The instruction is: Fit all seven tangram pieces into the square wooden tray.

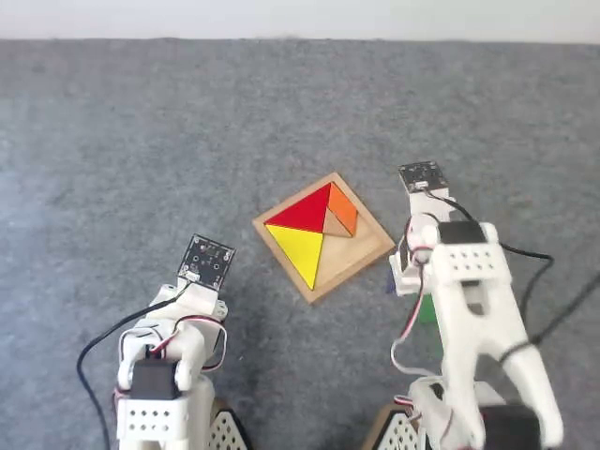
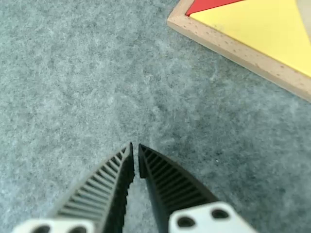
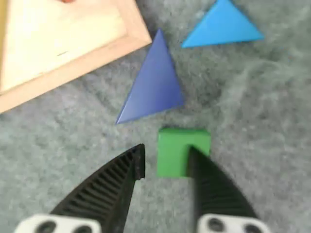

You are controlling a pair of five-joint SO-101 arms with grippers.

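Grey carpet (image 3: 262, 121) — right pincer (image 3: 166, 158) spread over green square (image 3: 175, 143), near tray (image 3: 134, 25) corner.

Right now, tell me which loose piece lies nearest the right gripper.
The green square, right at the tips of the open right gripper. The dark blue triangle lies beyond it by the tray, the light blue triangle farther off.

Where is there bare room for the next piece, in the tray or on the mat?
Free: the tray's bare wood beside the yellow triangle, and the mat between the left gripper and the tray's rim. Crowded: off the tray's corner at the right gripper, where the green square, dark blue triangle and light blue triangle lie close.
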